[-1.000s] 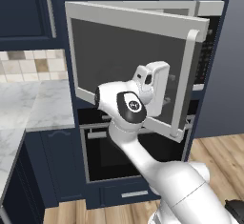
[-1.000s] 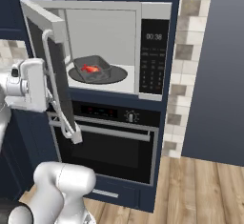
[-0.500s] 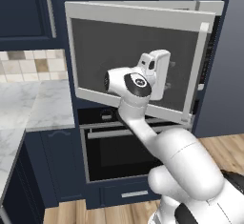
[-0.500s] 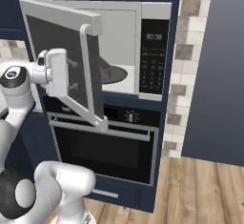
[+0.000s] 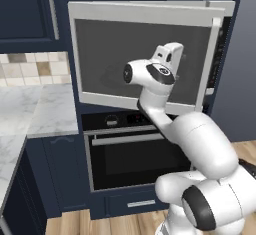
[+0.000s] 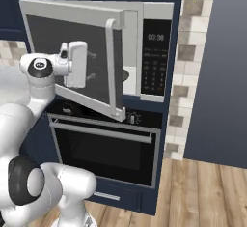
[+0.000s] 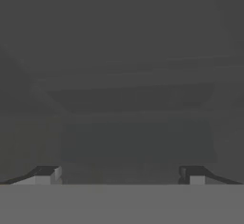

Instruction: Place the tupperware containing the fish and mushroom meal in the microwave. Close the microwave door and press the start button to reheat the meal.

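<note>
Left base view — microwave door [image 5: 142, 61]: it stood partly swung, its dark glass facing the room, with the hinge edge on the left and the free edge on the right, close to the microwave [image 5: 226, 44].
Left base view — gripper [image 5: 172, 56]: the white hand was pressed up against the glass, right of its middle; the fingers were hidden behind it.
Left base view — oven [image 5: 135, 151]: black, directly below, its horizontal bar handle shut flat.
Right base view — microwave door: the panel [image 6: 72, 62] angled out toward the left, its vertical silver handle [image 6: 112, 66] on the near edge.
Right base view — microwave: the black keypad strip [image 6: 155, 59] sat to the right, and a sliver of dark turntable [image 6: 126, 75] showed in the gap.
Right base view — tupperware: hidden behind the door; I could not see it.
Hand view — gripper [image 7: 121, 175]: its two tips stood wide apart, holding nothing, right up against the dim grey glass [image 7: 124, 85].
</note>
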